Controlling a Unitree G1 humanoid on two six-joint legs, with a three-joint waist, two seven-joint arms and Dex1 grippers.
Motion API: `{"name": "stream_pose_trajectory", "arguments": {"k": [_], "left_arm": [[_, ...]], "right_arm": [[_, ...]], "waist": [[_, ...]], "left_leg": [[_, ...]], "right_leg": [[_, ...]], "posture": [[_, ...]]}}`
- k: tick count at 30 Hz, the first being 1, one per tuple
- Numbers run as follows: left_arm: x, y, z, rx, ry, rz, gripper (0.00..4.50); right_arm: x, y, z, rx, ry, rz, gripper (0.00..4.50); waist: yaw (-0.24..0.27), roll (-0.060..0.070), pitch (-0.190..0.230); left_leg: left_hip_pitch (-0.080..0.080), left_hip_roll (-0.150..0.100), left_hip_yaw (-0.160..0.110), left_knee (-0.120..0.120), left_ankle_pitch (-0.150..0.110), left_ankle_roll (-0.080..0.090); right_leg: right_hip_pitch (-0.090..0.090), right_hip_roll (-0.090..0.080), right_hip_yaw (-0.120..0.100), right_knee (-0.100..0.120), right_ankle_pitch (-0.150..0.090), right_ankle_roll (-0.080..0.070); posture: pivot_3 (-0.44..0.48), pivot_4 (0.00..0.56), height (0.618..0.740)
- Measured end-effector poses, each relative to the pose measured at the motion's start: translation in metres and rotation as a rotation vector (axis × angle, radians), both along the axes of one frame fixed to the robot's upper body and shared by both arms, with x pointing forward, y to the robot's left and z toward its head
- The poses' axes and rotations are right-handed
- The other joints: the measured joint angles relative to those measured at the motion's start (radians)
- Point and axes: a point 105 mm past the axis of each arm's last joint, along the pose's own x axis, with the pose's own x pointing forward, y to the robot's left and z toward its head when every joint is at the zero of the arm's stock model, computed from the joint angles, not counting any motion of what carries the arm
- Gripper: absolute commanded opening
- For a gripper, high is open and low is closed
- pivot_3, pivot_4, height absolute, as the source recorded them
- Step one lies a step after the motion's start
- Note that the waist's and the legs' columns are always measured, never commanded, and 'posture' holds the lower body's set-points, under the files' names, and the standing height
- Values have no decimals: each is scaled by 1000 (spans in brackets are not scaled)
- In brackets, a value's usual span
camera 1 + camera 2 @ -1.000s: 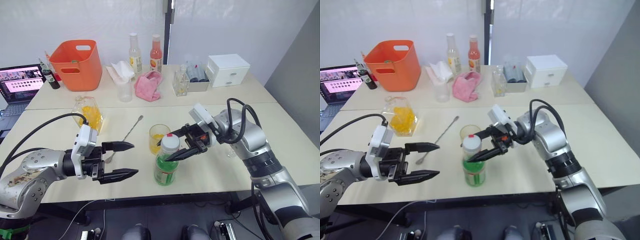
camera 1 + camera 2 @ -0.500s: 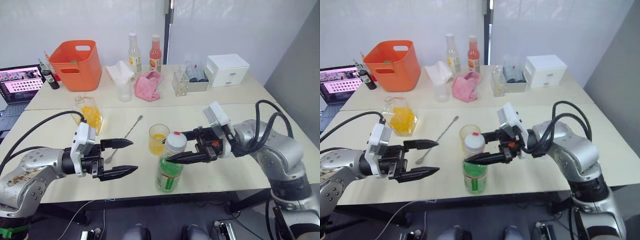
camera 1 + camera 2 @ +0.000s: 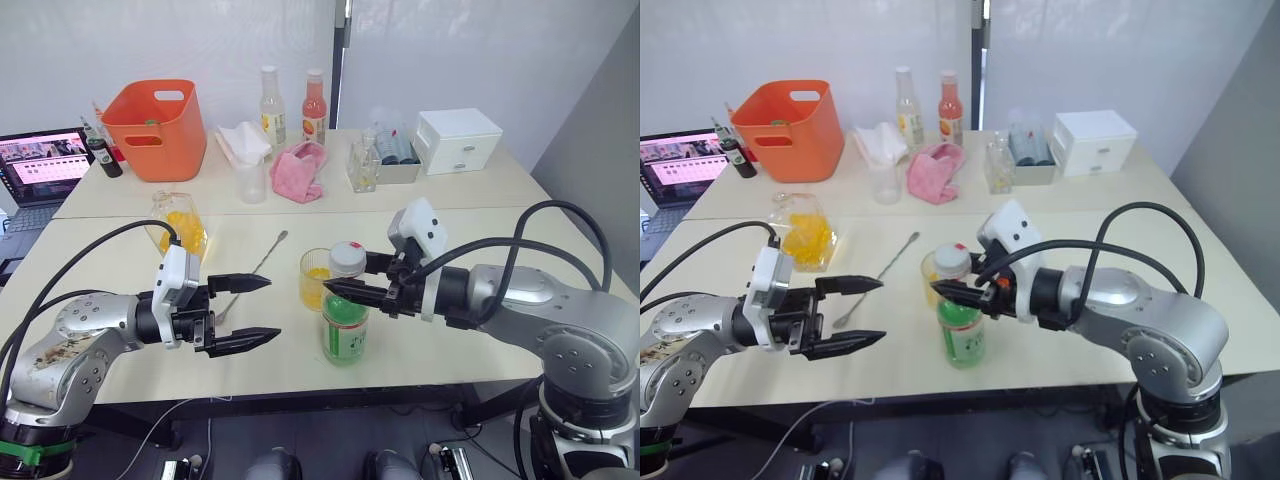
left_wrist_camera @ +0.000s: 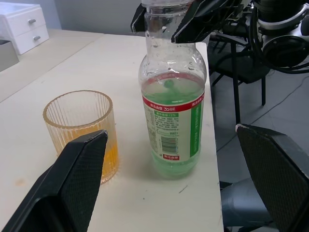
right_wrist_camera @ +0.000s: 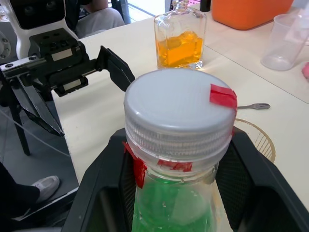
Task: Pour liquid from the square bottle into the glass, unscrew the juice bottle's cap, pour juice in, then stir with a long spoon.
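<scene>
- Juice bottle (image 3: 345, 325) upright, centre of frame, just in front of the glass (image 3: 317, 278).
- Right gripper (image 3: 348, 291) fingers straddle the neck under the cap (image 5: 179, 108); contact unclear.
- Left gripper (image 3: 258, 312) spread wide, empty, left of the bottle.

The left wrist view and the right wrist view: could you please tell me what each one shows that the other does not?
Left wrist view alone: the juice bottle's green label and liquid level, and white drawers.

Right wrist view alone: the cap's top with its red tape, the square bottle, the left claw, open, and a plastic cup.

Both: the bottle, the ribbed glass and the right claw's fingers around the cap.
</scene>
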Motion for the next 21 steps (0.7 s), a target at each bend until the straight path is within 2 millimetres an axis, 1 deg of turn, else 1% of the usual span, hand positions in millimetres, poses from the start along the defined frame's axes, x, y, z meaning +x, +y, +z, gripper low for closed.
{"name": "stream_pose_trajectory", "arguments": {"k": [4, 8, 15, 19, 21], "left_arm": [[0, -3, 3, -3, -14, -21, 4500], [2, -3, 3, -7, -10, -26, 4500], [5, -5, 2, 2, -6, -37, 4500], [5, -5, 2, 4, -8, -40, 4500], [5, -5, 1, 5, -8, -42, 4500]], "right_arm": [[2, -2, 0, 15, -24, -58, 1711], [1, -4, 1, 46, -66, -81, 1711], [-4, -1, -9, 60, -87, -67, 1711], [-9, 2, -17, 49, -90, -31, 1711], [-10, 2, -17, 46, -92, -15, 1711]], "waist": [[-1, 0, 0], [-1, 0, 0], [-1, 0, 0], [-2, 0, 0], [-2, 0, 0]], "left_leg": [[0, 0, 0, 0, 0, 0], [0, 0, 0, 0, 0, 0], [0, 0, 0, 0, 0, 0], [0, 0, 0, 0, 0, 0], [0, 0, 0, 0, 0, 0]], "right_leg": [[0, 1, 0, 0, 0, 0], [0, 1, 0, 0, 0, 0], [0, 1, 0, 0, 0, 0], [0, 1, 0, 0, 0, 0], [0, 2, 0, 0, 0, 0]], "posture": [[0, 150, 713], [0, 150, 713], [0, 150, 713], [0, 150, 713], [0, 150, 713]]}}
